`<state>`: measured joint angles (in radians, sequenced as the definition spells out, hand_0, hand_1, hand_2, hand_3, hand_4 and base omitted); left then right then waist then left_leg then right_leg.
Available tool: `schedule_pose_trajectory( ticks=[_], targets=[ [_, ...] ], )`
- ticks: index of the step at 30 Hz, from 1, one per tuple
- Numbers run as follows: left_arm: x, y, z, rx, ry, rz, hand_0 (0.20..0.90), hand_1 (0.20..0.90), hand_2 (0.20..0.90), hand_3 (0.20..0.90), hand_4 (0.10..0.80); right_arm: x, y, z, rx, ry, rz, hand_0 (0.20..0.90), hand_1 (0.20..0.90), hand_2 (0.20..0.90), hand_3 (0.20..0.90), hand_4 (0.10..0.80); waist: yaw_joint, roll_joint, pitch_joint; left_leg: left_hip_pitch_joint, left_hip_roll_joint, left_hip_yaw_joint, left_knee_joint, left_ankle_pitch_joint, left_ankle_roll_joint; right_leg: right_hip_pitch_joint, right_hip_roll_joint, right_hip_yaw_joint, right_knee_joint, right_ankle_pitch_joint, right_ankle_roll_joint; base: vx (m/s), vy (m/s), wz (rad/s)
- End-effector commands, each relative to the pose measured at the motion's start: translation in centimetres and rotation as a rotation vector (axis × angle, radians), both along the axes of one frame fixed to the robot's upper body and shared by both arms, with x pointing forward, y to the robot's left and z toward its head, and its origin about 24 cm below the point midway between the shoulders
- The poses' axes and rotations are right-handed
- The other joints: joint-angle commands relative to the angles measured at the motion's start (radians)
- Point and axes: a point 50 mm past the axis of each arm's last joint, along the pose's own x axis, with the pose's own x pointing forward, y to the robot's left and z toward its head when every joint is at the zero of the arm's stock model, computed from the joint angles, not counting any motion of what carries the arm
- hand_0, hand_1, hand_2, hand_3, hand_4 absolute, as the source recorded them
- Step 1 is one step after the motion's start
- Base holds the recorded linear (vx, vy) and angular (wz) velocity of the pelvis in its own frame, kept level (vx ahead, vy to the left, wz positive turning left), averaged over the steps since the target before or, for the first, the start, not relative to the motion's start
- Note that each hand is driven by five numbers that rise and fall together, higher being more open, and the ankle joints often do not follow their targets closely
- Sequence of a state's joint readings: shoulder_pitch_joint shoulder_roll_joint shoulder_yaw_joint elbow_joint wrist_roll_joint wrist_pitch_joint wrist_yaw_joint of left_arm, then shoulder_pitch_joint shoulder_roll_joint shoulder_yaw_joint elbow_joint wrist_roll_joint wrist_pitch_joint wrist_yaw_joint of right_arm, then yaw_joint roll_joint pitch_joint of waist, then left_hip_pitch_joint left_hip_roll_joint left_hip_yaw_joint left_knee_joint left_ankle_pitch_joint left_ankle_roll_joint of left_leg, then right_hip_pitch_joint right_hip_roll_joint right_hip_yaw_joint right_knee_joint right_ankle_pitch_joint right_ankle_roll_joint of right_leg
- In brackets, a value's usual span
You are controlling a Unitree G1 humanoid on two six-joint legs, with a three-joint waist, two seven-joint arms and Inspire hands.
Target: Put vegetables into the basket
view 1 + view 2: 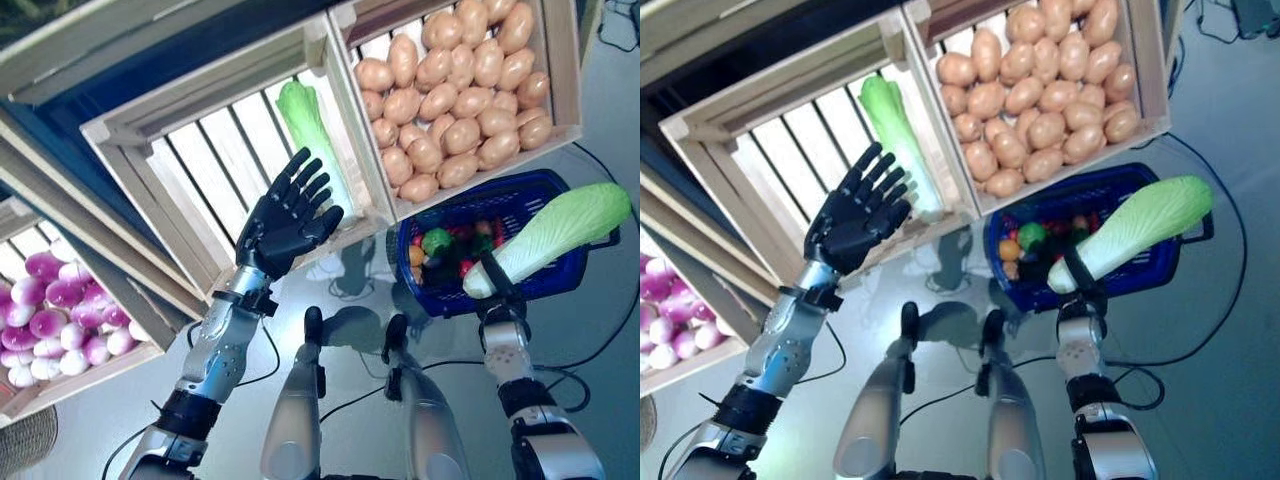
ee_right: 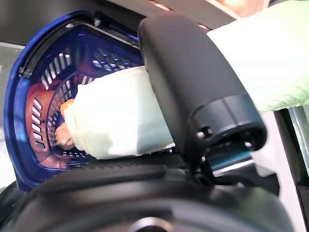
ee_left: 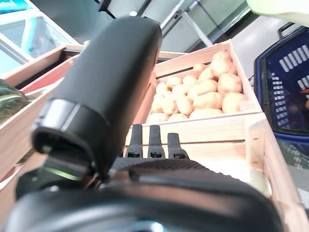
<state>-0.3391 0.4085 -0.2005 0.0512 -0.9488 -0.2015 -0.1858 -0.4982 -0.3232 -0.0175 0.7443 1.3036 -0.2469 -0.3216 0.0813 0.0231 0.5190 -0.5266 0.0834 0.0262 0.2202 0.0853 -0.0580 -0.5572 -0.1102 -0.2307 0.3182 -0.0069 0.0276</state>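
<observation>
A pale green cabbage (image 1: pixel 560 235) is clamped at its white stalk end in the right hand (image 2: pixel 203 106), held tilted above the blue basket (image 1: pixel 560 280), which already holds small mixed vegetables (image 1: pixel 450 250). The left hand (image 1: pixel 285 220) is raised empty, fingers spread apart, before a slatted wooden crate (image 1: pixel 200 160) containing another cabbage (image 1: pixel 305 120). Beside it a crate of potatoes (image 1: pixel 450 90); far left, purple turnips (image 1: pixel 50 310).

Text: none can be read in any view.
Crates (image 1: pixel 250 150): bare wood, no print or labels.
Basket (image 1: pixel 560 270): plain blue plastic, no readable marking.
</observation>
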Motion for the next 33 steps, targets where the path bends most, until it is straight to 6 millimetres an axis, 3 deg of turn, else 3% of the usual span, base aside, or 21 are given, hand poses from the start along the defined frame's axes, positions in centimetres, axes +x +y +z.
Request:
schedule_pose_trajectory(
  ticks=[1, 8, 15, 22, 29, 32, 33],
  targets=[
    [-1.7, -0.4, 6.0, -0.054, -0.332, -0.058, 0.9, 0.9, 0.9, 0.9, 0.8, 0.6, -2.9, 5.4, -0.196, -0.22, -0.043, 0.3, 0.3, 0.3, 0.3, 0.4, 0.01, 0.013, 0.001, -0.143, -0.054, -0.03, 0.153, -0.064, -0.012, -0.028, -0.021, -0.015, 0.108, -0.056, 0.009, -0.065, -0.035, 0.1],
    [-1.6, -0.7, 6.8, -0.056, -0.341, -0.097, 0.9, 0.9, 0.9, 0.9, 0.8, 1.5, -3.7, 6.9, -0.287, -0.193, 0.013, 0.3, 0.3, 0.3, 0.3, 0.4, 0.019, 0.021, 0.001, -0.244, -0.068, -0.049, 0.256, -0.088, 0.0, -0.14, -0.039, 0.0, 0.218, -0.075, 0.006, -0.034, -0.011, 0.1],
    [-0.9, -0.8, 7.5, -0.04, -0.328, -0.121, 0.9, 0.9, 0.9, 0.9, 0.8, 2.4, -5.8, 8.6, -0.373, -0.089, -0.052, 0.3, 0.3, 0.3, 0.3, 0.4, 0.038, 0.04, 0.001, -0.336, -0.08, -0.056, 0.317, -0.094, 0.01, -0.235, -0.055, 0.006, 0.304, -0.087, 0.005, 0.0, 0.0, 0.0],
    [-0.9, -1.3, 8.0, -0.043, -0.318, -0.151, 0.9, 0.9, 0.9, 0.9, 0.8, 2.2, -6.6, 8.4, -0.248, -0.055, -0.17, 0.3, 0.3, 0.3, 0.3, 0.4, 0.048, 0.053, 0.001, -0.417, -0.097, -0.057, 0.361, -0.104, 0.023, -0.331, -0.069, 0.016, 0.369, -0.09, 0.005, 0.011, -0.038, 0.06],
    [-0.9, -2.0, 8.3, -0.053, -0.338, -0.167, 0.9, 0.9, 0.9, 0.9, 0.8, 3.2, -5.7, 9.5, -0.156, -0.09, -0.189, 0.3, 0.3, 0.3, 0.3, 0.4, 0.051, 0.067, 0.001, -0.454, -0.103, -0.059, 0.369, -0.101, 0.027, -0.375, -0.059, 0.031, 0.396, -0.094, 0.004, 0.005, -0.002, 0.04],
    [-0.8, -2.4, 8.5, -0.055, -0.342, -0.17, 0.9, 0.9, 0.9, 0.9, 0.8, 3.7, -5.2, 10.1, -0.086, -0.139, -0.192, 0.507, 0.507, 0.507, 0.507, 0.538, 0.052, 0.071, 0.001, -0.47, -0.107, -0.062, 0.365, -0.097, 0.026, -0.391, -0.056, 0.033, 0.391, -0.092, 0.002, 0.0, 0.0, 0.0],
    [-0.8, -2.6, 8.6, -0.054, -0.35, -0.17, 0.9, 0.9, 0.9, 0.9, 0.8, 3.9, -5.1, 10.7, -0.043, -0.18, -0.193, 0.9, 0.9, 0.9, 0.9, 0.8, 0.053, 0.073, 0.001, -0.473, -0.108, -0.063, 0.361, -0.096, 0.028, -0.399, -0.054, 0.035, 0.391, -0.092, 0.002, 0.0, 0.0, 0.0]
  ],
)
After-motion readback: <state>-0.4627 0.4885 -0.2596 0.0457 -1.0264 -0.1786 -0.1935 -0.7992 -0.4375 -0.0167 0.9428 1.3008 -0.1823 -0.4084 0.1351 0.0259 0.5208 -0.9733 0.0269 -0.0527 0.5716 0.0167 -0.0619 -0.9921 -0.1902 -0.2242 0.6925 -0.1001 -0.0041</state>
